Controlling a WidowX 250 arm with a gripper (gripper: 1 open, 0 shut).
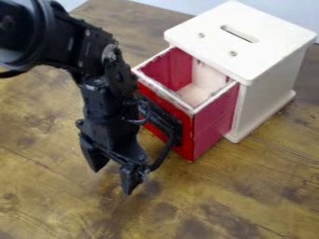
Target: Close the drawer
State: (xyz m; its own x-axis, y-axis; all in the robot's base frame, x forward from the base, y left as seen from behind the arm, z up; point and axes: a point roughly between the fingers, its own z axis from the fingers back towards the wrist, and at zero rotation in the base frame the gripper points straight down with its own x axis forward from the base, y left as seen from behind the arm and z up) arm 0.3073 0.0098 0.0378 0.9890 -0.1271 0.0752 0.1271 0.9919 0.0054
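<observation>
Red drawer (187,103) pulled well out of white cabinet (256,65) on desk; looks light, rigid, free-sliding; push flat front panel, not springy wire handle (166,140); gripper (112,171) jaws apart, empty

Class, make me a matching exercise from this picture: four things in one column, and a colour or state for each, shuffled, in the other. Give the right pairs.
Things:
1. drawer
2. cabinet
3. handle
4. hand

Descriptions:
A. cream-white, slot on top
B. black wire loop
C. bright red, pulled out
D. black, pointing down at the wooden table

Pairs: 1-C, 2-A, 3-B, 4-D
</observation>
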